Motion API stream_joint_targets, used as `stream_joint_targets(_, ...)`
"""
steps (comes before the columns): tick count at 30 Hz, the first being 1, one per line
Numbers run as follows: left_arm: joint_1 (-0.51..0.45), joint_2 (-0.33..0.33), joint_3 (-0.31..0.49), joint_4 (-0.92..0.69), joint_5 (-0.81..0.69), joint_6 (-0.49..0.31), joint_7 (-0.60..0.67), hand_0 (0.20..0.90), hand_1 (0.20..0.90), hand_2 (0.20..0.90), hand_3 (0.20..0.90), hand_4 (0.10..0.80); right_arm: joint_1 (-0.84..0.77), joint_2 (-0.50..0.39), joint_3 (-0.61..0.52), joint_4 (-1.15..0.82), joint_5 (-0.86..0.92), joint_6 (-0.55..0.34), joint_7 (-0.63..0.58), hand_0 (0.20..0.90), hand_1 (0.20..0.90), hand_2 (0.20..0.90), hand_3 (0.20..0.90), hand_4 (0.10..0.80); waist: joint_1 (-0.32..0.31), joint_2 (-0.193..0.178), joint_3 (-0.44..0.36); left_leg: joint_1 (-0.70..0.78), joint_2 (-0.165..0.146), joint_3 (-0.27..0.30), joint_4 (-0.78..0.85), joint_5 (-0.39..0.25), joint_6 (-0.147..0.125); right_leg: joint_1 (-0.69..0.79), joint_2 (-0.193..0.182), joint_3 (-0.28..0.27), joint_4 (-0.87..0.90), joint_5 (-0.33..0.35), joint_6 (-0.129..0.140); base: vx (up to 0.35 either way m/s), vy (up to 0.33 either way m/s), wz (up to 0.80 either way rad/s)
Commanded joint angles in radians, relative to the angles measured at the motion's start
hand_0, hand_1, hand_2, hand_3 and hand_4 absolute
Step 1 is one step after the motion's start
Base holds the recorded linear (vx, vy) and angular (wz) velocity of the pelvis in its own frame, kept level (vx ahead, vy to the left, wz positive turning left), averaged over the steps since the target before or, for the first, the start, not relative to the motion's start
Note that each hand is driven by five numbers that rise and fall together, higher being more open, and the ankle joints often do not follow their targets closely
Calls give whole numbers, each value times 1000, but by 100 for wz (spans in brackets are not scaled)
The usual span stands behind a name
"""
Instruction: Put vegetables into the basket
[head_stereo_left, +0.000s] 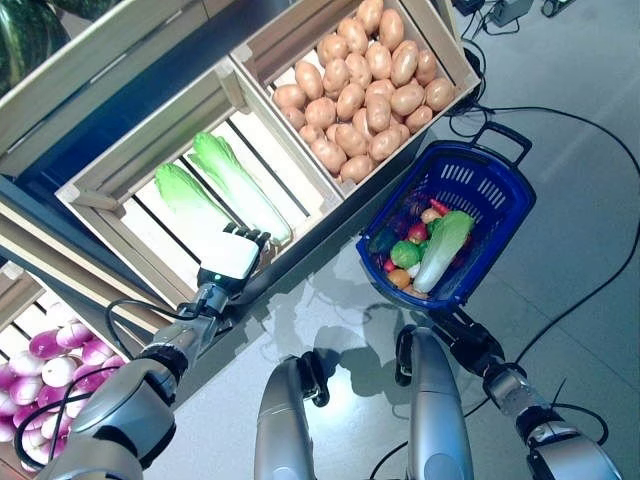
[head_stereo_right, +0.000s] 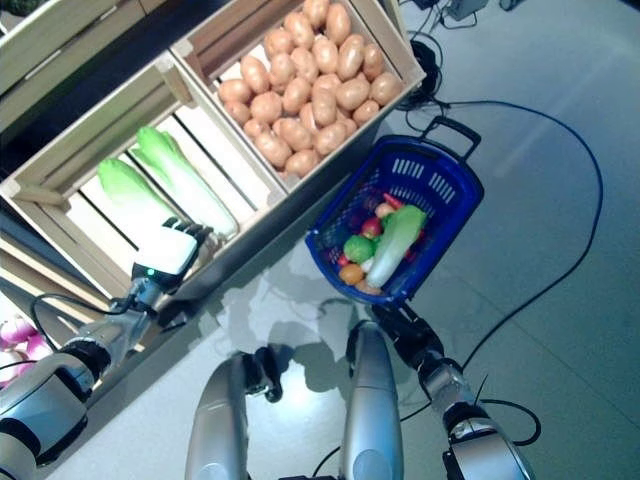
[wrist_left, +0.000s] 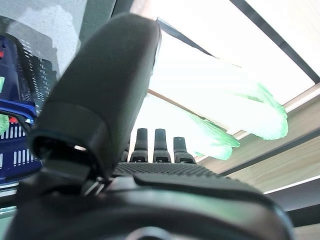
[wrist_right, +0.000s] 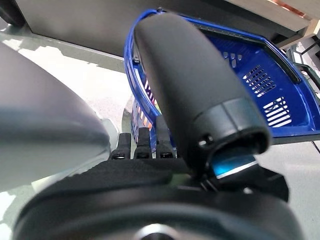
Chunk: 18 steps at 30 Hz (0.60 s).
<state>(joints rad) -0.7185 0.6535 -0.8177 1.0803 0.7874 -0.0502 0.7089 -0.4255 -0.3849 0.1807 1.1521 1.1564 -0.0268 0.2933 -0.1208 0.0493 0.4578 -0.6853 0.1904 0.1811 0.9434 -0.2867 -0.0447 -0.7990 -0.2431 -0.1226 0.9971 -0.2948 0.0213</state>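
Observation:
A blue basket (head_stereo_left: 510, 190) stands on the floor by the shelf; it holds a Chinese cabbage (head_stereo_left: 440, 248) and several small red, green and orange vegetables. Two more Chinese cabbages (head_stereo_left: 245, 185) lie in a wooden crate (head_stereo_left: 100, 180). My left hand (head_stereo_left: 232, 255) hovers over that crate's front edge with straight fingers (wrist_left: 155, 145) pointing at the cabbages (wrist_left: 240, 110), touching none. My right hand (head_stereo_left: 465, 340) is at the basket's near wall (wrist_right: 260, 75), with straight fingers and its thumb (wrist_right: 190, 85) raised in front of the rim.
A crate of potatoes (head_stereo_left: 365, 85) sits beside the cabbage crate, right above the basket. Purple and white turnips (head_stereo_left: 50, 370) fill a lower crate at the left. A striped melon (head_stereo_left: 25, 35) shows at the top left corner.

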Motion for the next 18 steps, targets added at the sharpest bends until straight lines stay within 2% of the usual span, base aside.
stream_joint_targets(1,-71,134,34,-3,-30,66,33,900,900,900,900,800,5,-10,17,-34,73,-36,-4,900,900,900,900,800,12,-5,-35,25,3,25,8,-91,0,80,-39,38,-38,10,40,-41,-16,5)
stream_joint_targets(12,-158,201,6,25,22,105,-44,900,900,900,900,800,-1,-43,18,-47,106,-46,0,900,900,900,900,800,12,-18,-8,-64,14,3,67,-109,-10,2,-42,32,5,7,51,-12,0,1)
stream_joint_targets(18,-234,250,-37,19,22,111,-151,900,900,900,900,800,-5,-83,1,-45,141,-53,-1,900,900,900,900,800,12,-17,14,-117,20,-5,105,-118,-7,-47,-44,28,29,10,54,-10,4,0)
